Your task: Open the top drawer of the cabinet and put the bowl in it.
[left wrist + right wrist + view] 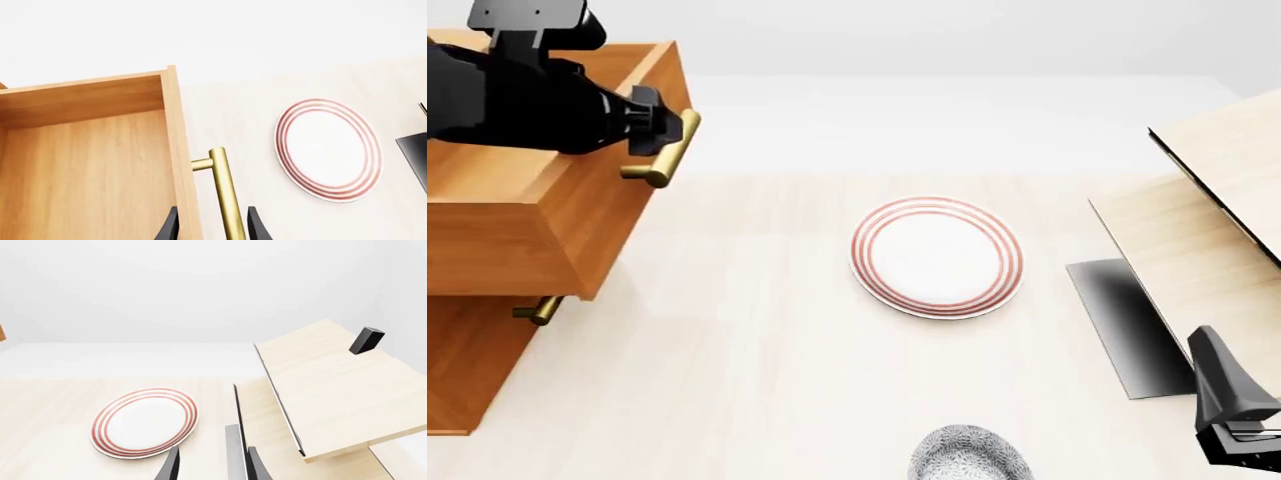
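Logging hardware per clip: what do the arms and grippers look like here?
Both arms are matte black. The left arm is a chunky rounded housing with a boxy block on top. The left gripper and right gripper each show two thin, tapered black fingers. The right arm shows an angular black wedge. No cables or markings are visible.

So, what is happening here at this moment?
The left gripper has its fingers on either side of the brass handle of the top drawer, which stands pulled out from the cabinet and looks empty inside. The speckled bowl sits on the table's near edge, untouched. The right gripper waits open near the pale wooden structure, beside the red-ringed plate.
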Action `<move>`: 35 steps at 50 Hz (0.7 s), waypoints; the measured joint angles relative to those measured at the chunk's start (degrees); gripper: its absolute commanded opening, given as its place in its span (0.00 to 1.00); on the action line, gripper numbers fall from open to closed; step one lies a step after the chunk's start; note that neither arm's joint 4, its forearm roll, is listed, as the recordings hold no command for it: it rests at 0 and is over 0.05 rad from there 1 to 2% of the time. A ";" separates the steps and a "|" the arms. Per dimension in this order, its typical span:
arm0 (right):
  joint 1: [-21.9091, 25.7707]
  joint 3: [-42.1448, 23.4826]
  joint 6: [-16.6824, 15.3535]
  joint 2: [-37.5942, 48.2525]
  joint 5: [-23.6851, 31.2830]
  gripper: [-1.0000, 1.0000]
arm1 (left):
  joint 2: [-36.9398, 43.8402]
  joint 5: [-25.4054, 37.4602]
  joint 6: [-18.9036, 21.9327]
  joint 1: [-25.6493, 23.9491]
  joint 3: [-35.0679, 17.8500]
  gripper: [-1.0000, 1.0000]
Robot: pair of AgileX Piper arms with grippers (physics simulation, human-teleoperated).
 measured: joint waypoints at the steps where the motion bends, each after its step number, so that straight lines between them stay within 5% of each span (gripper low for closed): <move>1: 0.00 0.00 0.00 0.00 0.00 1.00 | 0.01 0.00 0.06 -0.07 -0.01 1.00; 35: 0.00 0.00 0.00 0.00 0.00 1.00 | 1.51 0.76 -0.35 -3.15 -1.59 1.00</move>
